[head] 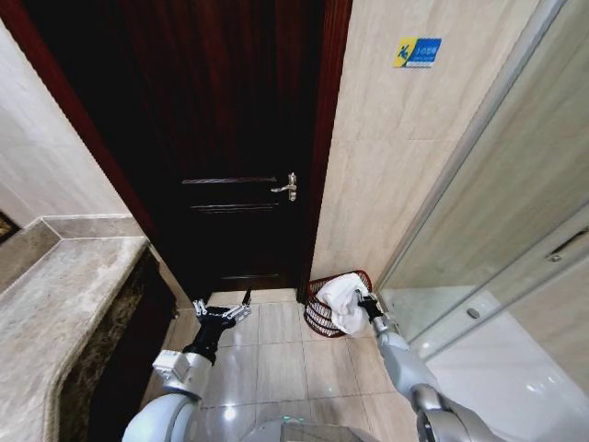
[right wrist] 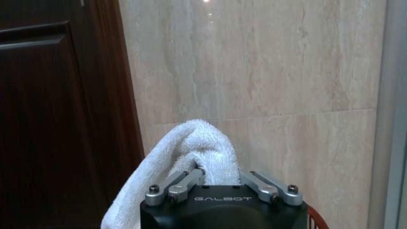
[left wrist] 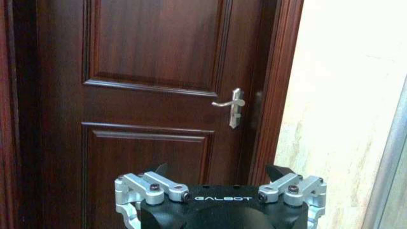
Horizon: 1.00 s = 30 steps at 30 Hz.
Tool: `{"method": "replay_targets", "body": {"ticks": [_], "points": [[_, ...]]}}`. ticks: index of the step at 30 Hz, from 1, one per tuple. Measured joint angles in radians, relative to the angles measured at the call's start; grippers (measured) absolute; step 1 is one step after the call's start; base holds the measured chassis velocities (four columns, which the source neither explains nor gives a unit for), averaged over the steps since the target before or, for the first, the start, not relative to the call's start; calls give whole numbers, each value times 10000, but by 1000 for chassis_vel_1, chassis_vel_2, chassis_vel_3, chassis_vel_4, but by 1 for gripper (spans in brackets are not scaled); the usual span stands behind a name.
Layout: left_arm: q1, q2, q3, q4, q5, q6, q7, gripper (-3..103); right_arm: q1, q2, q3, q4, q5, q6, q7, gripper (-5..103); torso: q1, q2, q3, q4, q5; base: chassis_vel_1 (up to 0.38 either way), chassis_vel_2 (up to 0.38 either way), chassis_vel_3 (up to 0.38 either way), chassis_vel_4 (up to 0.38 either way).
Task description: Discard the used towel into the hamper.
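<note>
While the right gripper (head: 365,301) pinches the white towel (head: 342,299) in its closed jaws, the bunched cloth hangs directly over the hamper (head: 317,313) by the door frame (part draped on the rim). The left gripper (head: 222,311), jaws spread, idles well apart.

White towel (head: 342,302) over hamper (head: 317,318) (wicker)
</note>
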Motion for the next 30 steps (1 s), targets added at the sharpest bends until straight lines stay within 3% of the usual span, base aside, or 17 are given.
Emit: {"method": "replay_targets", "body": {"ticks": [30], "points": [[0, 0, 0, 0, 0, 0, 0, 100, 7, 54, -39, -166, -48, 85, 519, 12, -2, 0, 0, 0, 0, -40, 47, 44, -41]]}}
